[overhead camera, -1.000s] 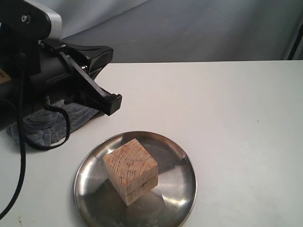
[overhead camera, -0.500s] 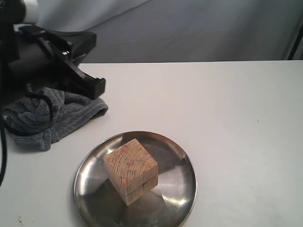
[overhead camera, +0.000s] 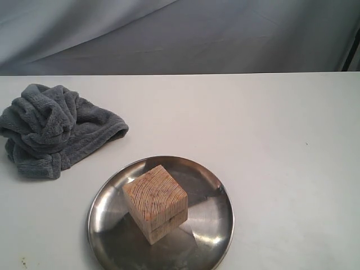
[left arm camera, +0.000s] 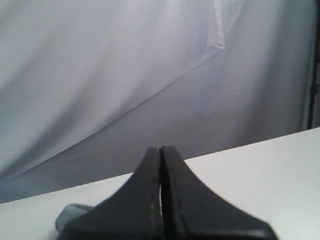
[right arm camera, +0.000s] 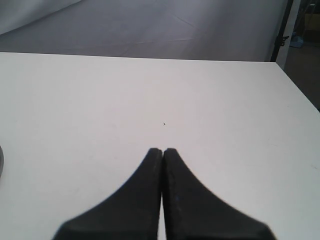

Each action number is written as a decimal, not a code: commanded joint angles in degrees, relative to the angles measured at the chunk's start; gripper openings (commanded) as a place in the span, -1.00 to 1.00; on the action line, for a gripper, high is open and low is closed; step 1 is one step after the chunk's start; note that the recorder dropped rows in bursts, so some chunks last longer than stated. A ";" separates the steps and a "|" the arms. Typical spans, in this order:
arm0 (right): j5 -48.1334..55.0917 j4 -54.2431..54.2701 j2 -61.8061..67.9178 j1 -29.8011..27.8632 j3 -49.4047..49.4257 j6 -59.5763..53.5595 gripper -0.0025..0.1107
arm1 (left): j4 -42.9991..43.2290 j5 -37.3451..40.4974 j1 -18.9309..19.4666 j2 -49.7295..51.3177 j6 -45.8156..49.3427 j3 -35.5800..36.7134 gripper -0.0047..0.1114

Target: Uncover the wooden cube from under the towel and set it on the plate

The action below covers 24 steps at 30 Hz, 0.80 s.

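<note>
- Pincer state: the left pincer (left arm camera: 161, 150) has its two dark fingers pressed together with nothing between them. The right pincer (right arm camera: 163, 150) is likewise closed and empty, over bare desk (right arm camera: 210, 100). Neither shows in the exterior view.
- Object location: the wooden cube (overhead camera: 156, 202) rests uncovered on the plate (overhead camera: 216, 219), slightly left of its centre. The towel (overhead camera: 53, 129) lies bunched on the desk at far left, apart from the plate.
- Step in hand (judgement): placement appears complete, and only standing clear is left. Keep both pincers away from the plate rim, because a nudge could slide the cube across the smooth steel.
- Materials:
  - Cube: light tan wood with curved grain rings on top, a dark line across one near face, and square edges.
  - Plate: round, polished metal with a low rim, scratched and reflective.
  - Towel: dark grey, thick, fluffy, in soft folds.
  - Desk: flat, matte white.
</note>
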 commanded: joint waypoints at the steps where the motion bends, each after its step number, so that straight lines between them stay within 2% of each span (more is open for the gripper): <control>1: -0.45 0.30 -0.23 0.08 0.19 -0.08 -0.96 | -0.70 1.36 6.27 -8.75 -2.71 7.00 -0.92; 7: -0.45 0.30 -0.23 0.08 0.19 -0.08 -0.96 | -0.94 1.22 12.41 -23.33 -4.82 16.17 -0.92; 14: -0.45 0.30 -0.23 0.08 0.19 -0.08 -0.96 | -0.94 1.22 13.48 -39.87 -4.82 23.10 -0.92; 24: -0.48 0.28 -0.23 0.08 0.19 -0.08 -0.96 | -1.59 0.36 13.48 -40.20 -4.52 26.03 -0.92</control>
